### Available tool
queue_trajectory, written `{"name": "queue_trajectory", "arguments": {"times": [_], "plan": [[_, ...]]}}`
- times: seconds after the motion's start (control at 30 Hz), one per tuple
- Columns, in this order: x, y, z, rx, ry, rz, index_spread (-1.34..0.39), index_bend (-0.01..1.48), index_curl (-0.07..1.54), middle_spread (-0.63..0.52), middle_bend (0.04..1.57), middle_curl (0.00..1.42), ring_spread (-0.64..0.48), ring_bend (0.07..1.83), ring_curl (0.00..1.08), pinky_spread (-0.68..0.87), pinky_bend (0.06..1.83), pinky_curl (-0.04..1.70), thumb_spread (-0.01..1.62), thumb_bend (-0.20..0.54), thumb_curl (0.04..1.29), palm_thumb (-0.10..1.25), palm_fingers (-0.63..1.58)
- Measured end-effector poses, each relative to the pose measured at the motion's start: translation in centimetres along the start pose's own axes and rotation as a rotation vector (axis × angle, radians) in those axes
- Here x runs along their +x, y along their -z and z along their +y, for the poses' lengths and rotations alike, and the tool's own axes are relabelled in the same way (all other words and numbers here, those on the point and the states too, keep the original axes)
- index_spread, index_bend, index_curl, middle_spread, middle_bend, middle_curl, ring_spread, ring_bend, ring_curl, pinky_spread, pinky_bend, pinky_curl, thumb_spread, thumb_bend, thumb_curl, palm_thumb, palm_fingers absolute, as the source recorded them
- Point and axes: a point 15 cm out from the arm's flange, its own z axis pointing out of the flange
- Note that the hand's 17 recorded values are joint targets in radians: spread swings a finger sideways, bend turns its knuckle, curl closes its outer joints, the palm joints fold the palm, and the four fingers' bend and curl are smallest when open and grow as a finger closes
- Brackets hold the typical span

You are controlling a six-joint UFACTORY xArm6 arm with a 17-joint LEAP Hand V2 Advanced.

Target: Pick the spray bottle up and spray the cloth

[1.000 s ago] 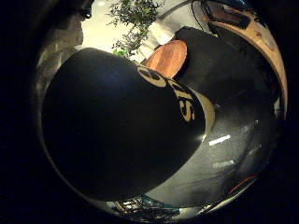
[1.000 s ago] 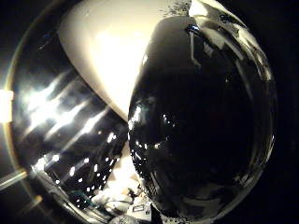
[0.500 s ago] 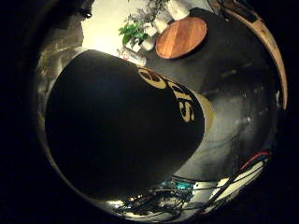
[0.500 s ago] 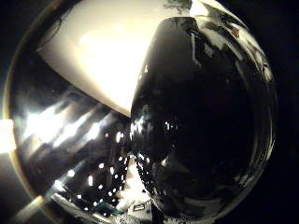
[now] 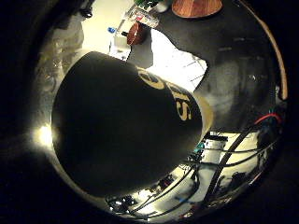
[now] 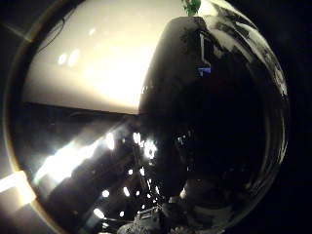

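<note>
The spray bottle (image 5: 121, 126) is black with yellow lettering. It fills most of the right little finger side palm view, tight against the palm of my hand. In the right thumb side palm view its dark glossy body (image 6: 210, 127) takes up one whole side. It stays fixed against the palm while the room swings behind it, so my hand is shut on it and carries it in the air. The fingers themselves are hard to make out. A pale flat patch (image 5: 177, 63) lies on the dark table (image 5: 238, 65) beyond the bottle; I cannot tell whether it is the cloth.
A round wooden board (image 5: 196, 7) and a small red object (image 5: 134, 33) lie at the table's far side. Electronics and clutter (image 5: 201, 154) sit below the bottle. A bright pale wall or ceiling (image 6: 97, 63) fills the thumb side view beside the bottle.
The whole background has shifted in both views: the wooden board slid towards the picture's edge and the pale patch came into view. The bottle kept its place against the palm.
</note>
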Motion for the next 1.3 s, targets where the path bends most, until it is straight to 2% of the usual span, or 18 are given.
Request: {"name": "queue_trajectory", "arguments": {"times": [0.3,0.5,0.9,1.3], "plan": [[2.0,0.5,1.0,-0.089,-0.071,0.099,-0.42,1.07,1.13,-0.35,1.24,1.21,-0.29,1.53,0.95,-0.19,1.44,1.21,1.09,-0.018,0.51,0.86,0.69],[4.1,0.3,2.5,-0.215,-0.117,0.137,-0.41,1.07,1.11,-0.34,1.23,1.19,-0.28,1.5,0.94,-0.18,1.4,1.23,1.08,-0.019,0.51,0.86,0.76],[6.6,1.1,3.0,-0.451,-0.115,0.363,-0.38,1.07,1.08,-0.32,1.22,1.17,-0.28,1.47,0.94,-0.16,1.35,1.28,1.07,-0.019,0.51,0.86,0.83],[9.1,-3.1,3.0,-0.636,-0.14,0.375,-0.36,1.06,1.07,-0.3,1.21,1.16,-0.29,1.43,0.95,-0.15,1.3,1.31,1.06,-0.019,0.52,0.86,0.86]]}}
